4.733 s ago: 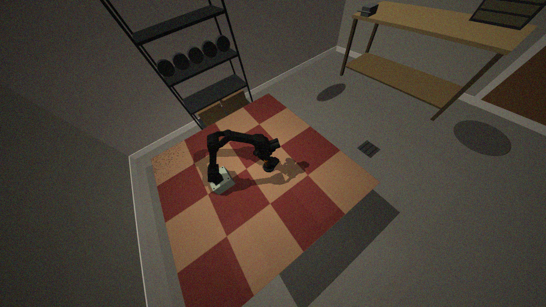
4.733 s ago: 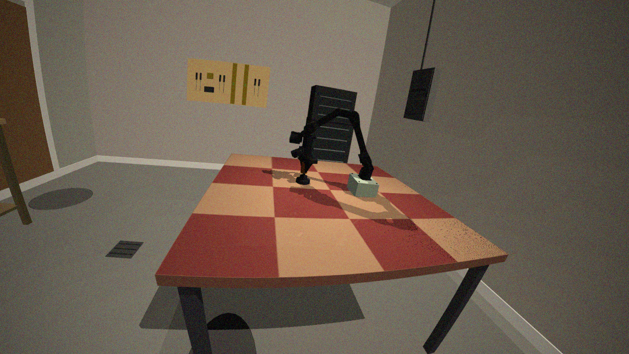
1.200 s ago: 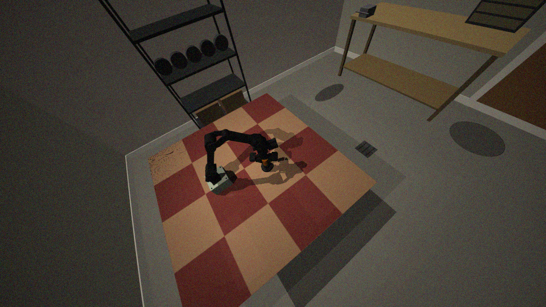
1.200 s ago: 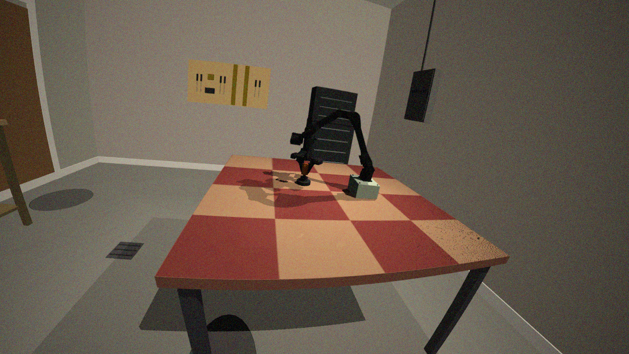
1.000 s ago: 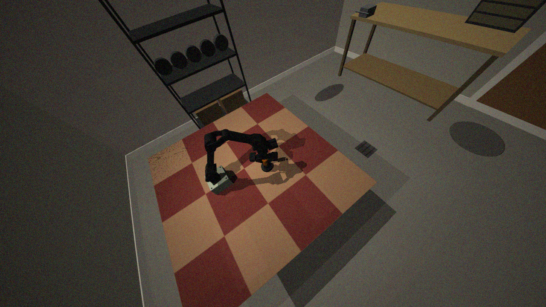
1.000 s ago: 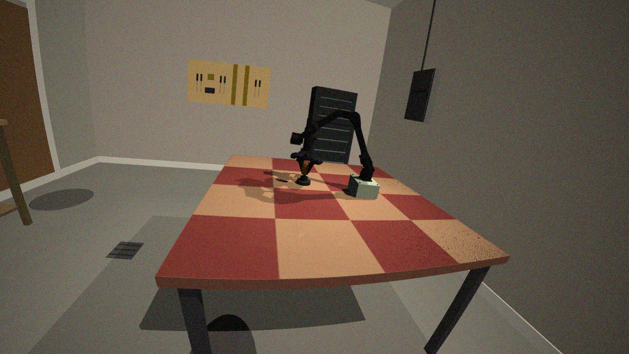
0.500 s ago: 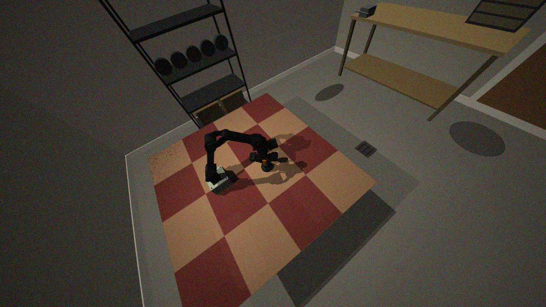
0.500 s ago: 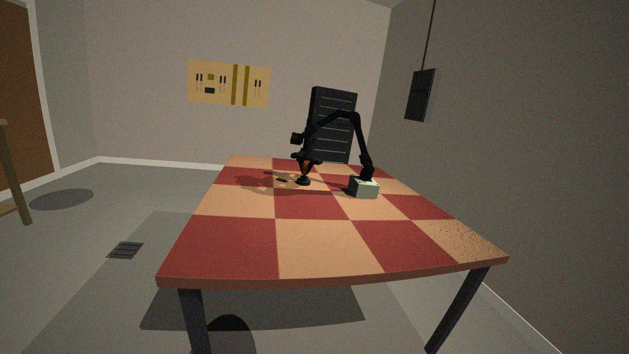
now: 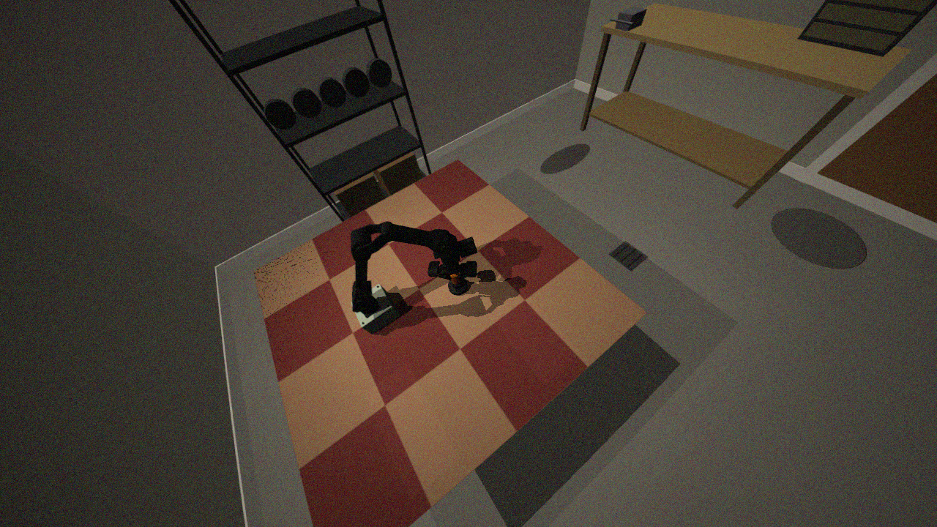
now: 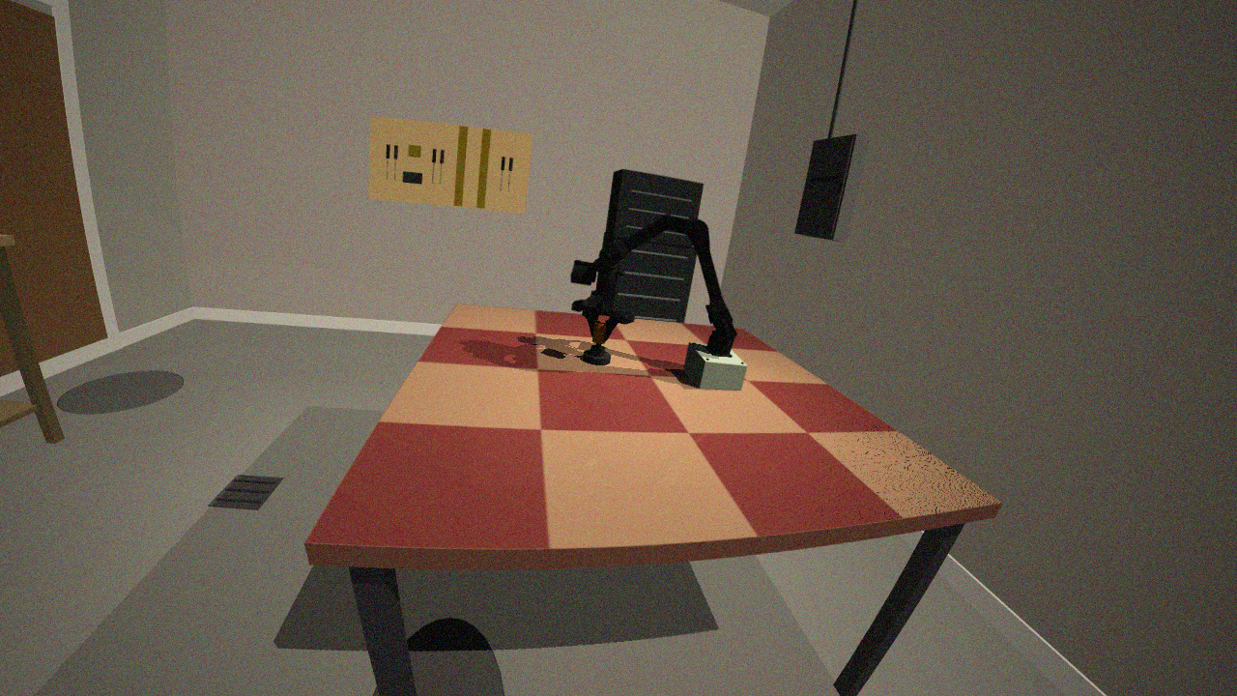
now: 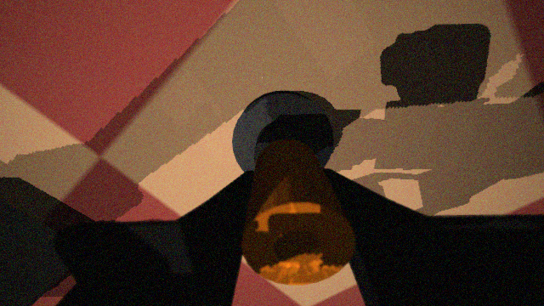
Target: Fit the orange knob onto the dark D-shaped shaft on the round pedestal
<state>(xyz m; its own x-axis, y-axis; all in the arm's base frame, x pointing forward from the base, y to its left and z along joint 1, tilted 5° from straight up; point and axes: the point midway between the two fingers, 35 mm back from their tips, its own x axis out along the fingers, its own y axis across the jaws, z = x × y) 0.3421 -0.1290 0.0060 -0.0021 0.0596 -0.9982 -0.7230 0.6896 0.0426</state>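
Grp. (image 9: 456, 275) (image 10: 598, 333) (image 11: 297, 238): fingers pinching orange knob (image 9: 455, 279) (image 10: 598, 331) (image 11: 297, 242), one each side, knob upright btwn them. Round pedestal (image 9: 458, 287) (image 10: 595, 356) (image 11: 244, 136) right below fingertips, under knob; shaft hidden, so can't tell if knob's on it or flats line up. Open tabletop around pedestal, w/ shadows across it. Pale base block (image 9: 381, 320) (image 10: 716, 373) on same table, off to one side of fingers, apart from pedestal. Table edges (image 10: 644, 554) well out from fingers. Farther: dark shelf rack (image 9: 314, 124), past table edge.
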